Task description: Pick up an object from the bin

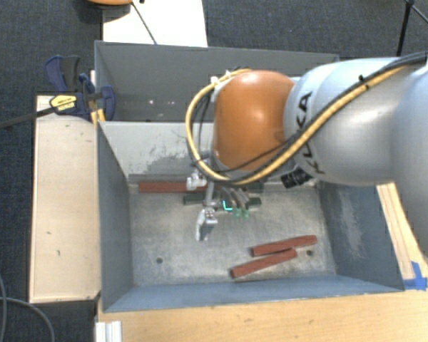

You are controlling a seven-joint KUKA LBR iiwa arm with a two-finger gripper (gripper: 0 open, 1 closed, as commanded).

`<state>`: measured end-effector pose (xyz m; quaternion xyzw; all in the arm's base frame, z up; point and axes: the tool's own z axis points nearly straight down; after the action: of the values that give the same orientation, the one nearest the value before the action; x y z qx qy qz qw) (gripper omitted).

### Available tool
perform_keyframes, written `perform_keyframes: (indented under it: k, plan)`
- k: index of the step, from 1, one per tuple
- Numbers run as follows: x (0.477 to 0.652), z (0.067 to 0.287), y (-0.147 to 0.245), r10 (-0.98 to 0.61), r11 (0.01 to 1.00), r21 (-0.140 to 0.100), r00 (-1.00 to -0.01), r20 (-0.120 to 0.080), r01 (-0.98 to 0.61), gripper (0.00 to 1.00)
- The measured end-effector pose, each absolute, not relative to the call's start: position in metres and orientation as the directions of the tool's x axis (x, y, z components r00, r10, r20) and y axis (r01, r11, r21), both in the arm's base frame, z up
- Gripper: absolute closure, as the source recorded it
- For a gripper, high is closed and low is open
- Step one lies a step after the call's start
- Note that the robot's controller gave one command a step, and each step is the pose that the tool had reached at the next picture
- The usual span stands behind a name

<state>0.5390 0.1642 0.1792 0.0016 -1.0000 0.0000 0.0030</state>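
Observation:
My gripper (205, 226) hangs low over the middle of the bin floor, under the orange wrist cover, with bare floor directly below its tip. A reddish-brown flat stick (160, 187) lies just left of it along the back wall. Two more reddish-brown sticks lie to its front right, one (284, 246) slightly behind the other (264, 263), both slanted. Nothing shows in the gripper. A short dark green piece (247, 204) shows close under the wrist; I cannot tell whether it is loose.
The arm and its orange cover hide the back right part of the bin. The bin's sloped walls rise on all sides.

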Motion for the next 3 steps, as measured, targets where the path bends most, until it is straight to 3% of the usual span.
perform_keyframes:
  k: [1, 2, 3]
  plan:
    - [0.541, 0.183, 0.163, 0.001, 1.000, 0.001, -1.000, -0.002, 0.001, 0.00]
    - [0.527, 0.164, 0.120, -0.065, 0.998, 0.002, -0.998, -0.004, -0.065, 0.00]
    - [0.547, 0.162, 0.086, -0.059, 0.998, -0.001, -0.998, -0.001, -0.059, 0.00]
